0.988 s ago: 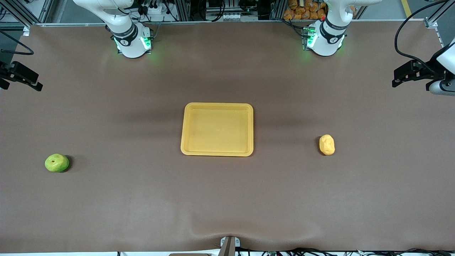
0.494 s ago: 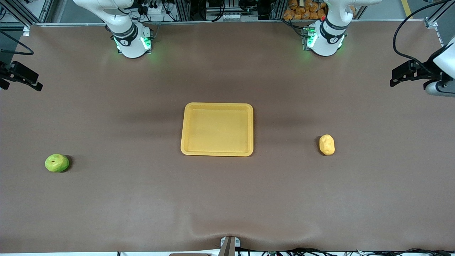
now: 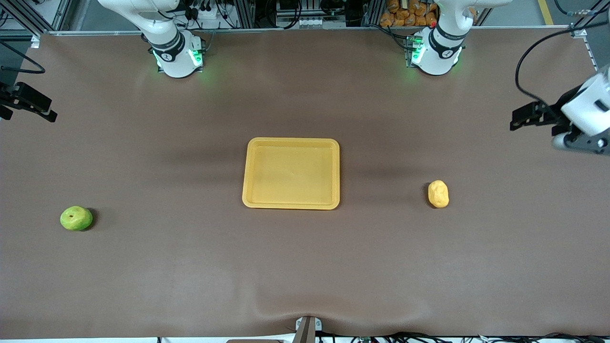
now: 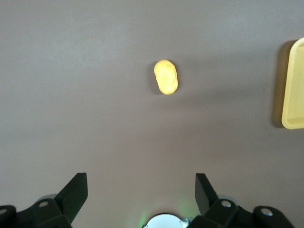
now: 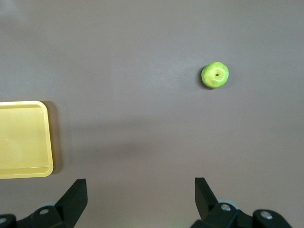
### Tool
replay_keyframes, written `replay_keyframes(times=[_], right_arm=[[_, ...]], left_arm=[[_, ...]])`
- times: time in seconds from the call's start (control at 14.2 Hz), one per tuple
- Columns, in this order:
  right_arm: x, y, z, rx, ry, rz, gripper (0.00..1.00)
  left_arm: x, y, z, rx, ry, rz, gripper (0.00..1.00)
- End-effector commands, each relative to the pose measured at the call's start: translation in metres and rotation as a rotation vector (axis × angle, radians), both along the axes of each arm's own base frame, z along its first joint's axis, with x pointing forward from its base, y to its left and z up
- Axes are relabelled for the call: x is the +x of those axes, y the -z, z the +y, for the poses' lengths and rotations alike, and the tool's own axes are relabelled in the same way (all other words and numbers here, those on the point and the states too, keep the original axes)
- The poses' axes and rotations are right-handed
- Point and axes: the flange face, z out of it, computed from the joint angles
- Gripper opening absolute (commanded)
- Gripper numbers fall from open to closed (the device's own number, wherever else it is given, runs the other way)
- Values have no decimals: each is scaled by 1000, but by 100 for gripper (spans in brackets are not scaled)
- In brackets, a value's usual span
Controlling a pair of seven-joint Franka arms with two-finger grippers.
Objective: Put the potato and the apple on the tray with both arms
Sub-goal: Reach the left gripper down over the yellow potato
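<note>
Front view: a brown-covered table (image 3: 305, 267) with a shallow rectangular yellow-orange plastic tray (image 3: 291, 206) at its centre, bare, and both arms high above it.

The round green apple (image 3: 76, 218) lies toward the right arm's end, the lumpy yellow-orange potato (image 3: 438, 194) toward the left arm's. The left gripper (image 4: 141, 190) and right gripper (image 5: 140, 190) hang with fingers spread wide. Each should likely centre over its fruit before descending. No legible writing shows.

A wide brown table mat (image 3: 305, 267), slightly rippled at its near edge, fronts aluminium framing (image 3: 248, 14).
</note>
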Motion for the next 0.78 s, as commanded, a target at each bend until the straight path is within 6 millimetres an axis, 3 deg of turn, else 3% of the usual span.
replay_keyframes(times=[0.0,0.21,0.49,0.71], right_arm=[[-1,-3,-4,1,-3,-4,100],[2,-2,-5,2,0,-10,100],[3,-2,-6,-14,-4,-11,100],[9,7,-10,-19,3,-3,100]], left_arm=[[14,9,3,-12,-25,-4,100],[29,33,3,-74,-37,-2,100],[49,83,3,-258,-110,74,100],[56,91,7,-256,-121,52,100]])
